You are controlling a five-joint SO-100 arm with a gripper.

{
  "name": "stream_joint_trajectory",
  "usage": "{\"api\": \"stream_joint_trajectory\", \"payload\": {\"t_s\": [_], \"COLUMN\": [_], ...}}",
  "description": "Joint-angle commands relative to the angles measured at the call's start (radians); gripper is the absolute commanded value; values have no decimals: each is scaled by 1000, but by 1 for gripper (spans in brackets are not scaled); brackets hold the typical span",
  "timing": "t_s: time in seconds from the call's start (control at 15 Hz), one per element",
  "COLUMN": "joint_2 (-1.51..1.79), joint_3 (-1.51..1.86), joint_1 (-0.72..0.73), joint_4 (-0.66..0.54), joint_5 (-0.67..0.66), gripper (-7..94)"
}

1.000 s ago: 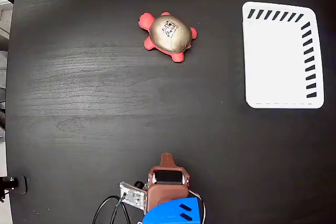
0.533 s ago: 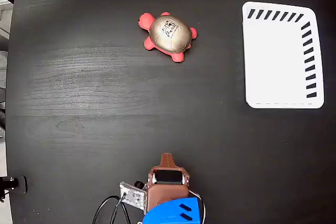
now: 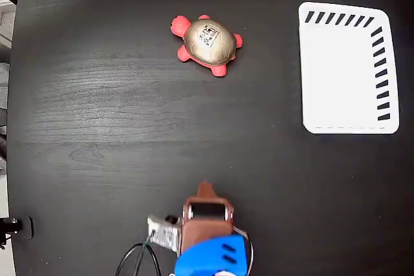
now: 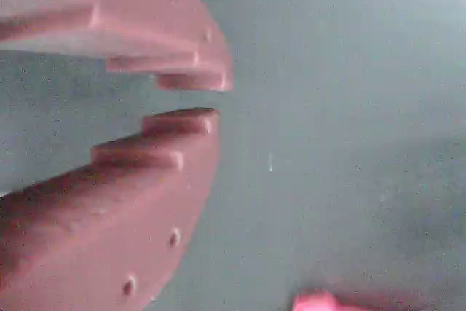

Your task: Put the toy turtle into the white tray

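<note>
The turtle (image 3: 207, 44) sits on the black table (image 3: 97, 127), well apart from the gripper (image 4: 193, 100) (fingertips nearly touching, only a narrow gap, holding nothing). The white tray (image 3: 346, 69) lies right of the turtle.

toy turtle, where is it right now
In the fixed view the toy turtle sits on the black table, upper middle, left of the white tray and apart from it.

Fixed view: toy turtle (image 3: 207, 44) upper centre on table (image 3: 97, 127); white tray (image 3: 347, 69) well apart at right; gripper (image 3: 206, 191) at bottom centre, below turtle.
</note>
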State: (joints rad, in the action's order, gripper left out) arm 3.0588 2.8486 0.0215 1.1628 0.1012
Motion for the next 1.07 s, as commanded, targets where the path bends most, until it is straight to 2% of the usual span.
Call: {"api": "stream_joint_trajectory", "payload": {"t_s": [0.0, 0.33, 0.47, 0.67, 1.0], "joint_2": [-321, -853, -1014, -1312, -1608], "joint_3": [-256, -719, -856, -1177, -1588], "joint_1": [9, -3, -21, -29, -23], "joint_4": [-72, -21, -55, 23, 160], "joint_5": [9, 55, 52, 98, 175], "gripper": [0, 0, 0, 0, 0]}}
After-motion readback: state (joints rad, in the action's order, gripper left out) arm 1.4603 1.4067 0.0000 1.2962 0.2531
